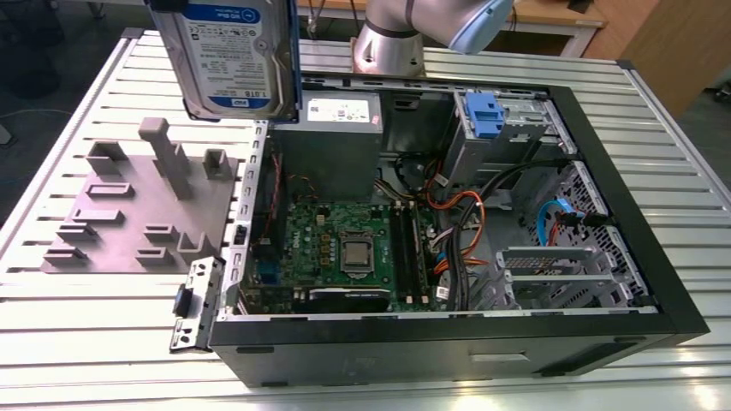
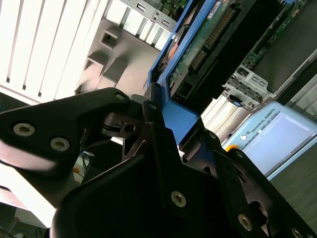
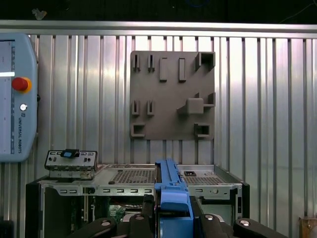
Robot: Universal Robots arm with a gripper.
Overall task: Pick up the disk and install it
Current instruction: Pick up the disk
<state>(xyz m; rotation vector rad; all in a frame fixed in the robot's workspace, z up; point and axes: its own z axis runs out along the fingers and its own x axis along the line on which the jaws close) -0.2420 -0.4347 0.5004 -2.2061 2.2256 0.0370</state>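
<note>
Exterior view, upper left of frame: disk (image 1: pixel 228 56), a flat silver metal slab with white-and-blue label and blue plastic edging, held upright in the air above the grey slotted tray (image 1: pixel 137 214), beside the open computer case (image 1: pixel 457 214) on the ribbed metal table (image 1: pixel 92 342). Second wrist view: black hand (image 2: pixel 173 119) clamped on the disk's blue frame.

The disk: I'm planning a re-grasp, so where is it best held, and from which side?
Probably the blue frame at one narrow end of the disk, approached end-on, closing across its thickness. The body is flat and slim, and both broad faces stay free. The gripper holds it so now, upright.
</note>
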